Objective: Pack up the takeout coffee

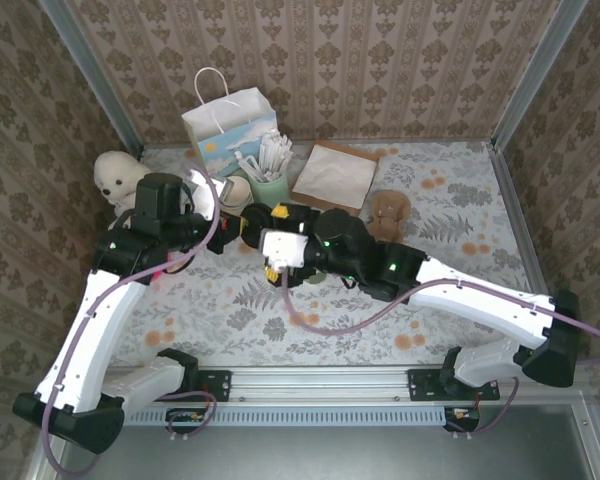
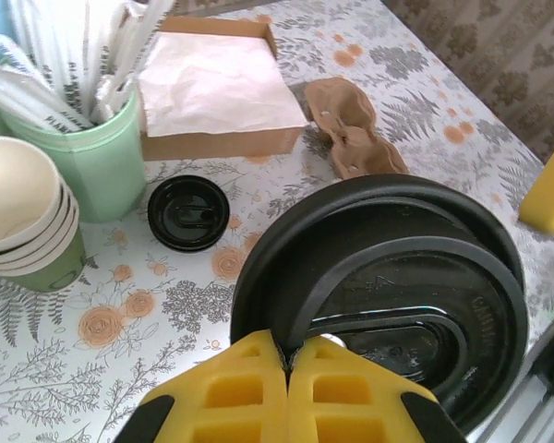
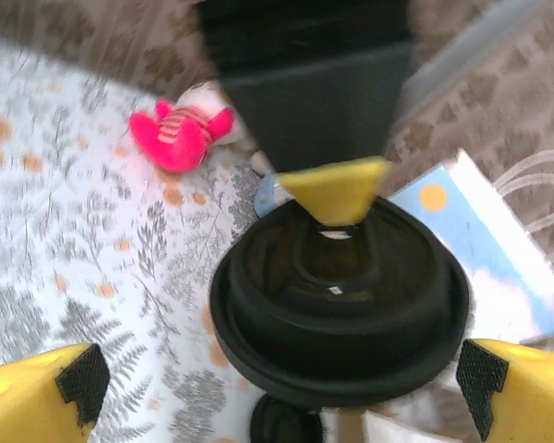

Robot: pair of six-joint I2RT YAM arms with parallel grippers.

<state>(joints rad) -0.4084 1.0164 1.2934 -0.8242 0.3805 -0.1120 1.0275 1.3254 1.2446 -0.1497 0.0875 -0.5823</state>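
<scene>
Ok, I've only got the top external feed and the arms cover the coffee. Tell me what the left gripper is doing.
Observer: In the left wrist view, the left gripper is shut, pinching the rim of the black lid.
Operator: Now give me the right one.
Observer: In the right wrist view, the right gripper is wide open, straddling that lid.
Operator: Report anything loose nearby.
Observer: A second lid lies flat beside the stacked cups.
</scene>
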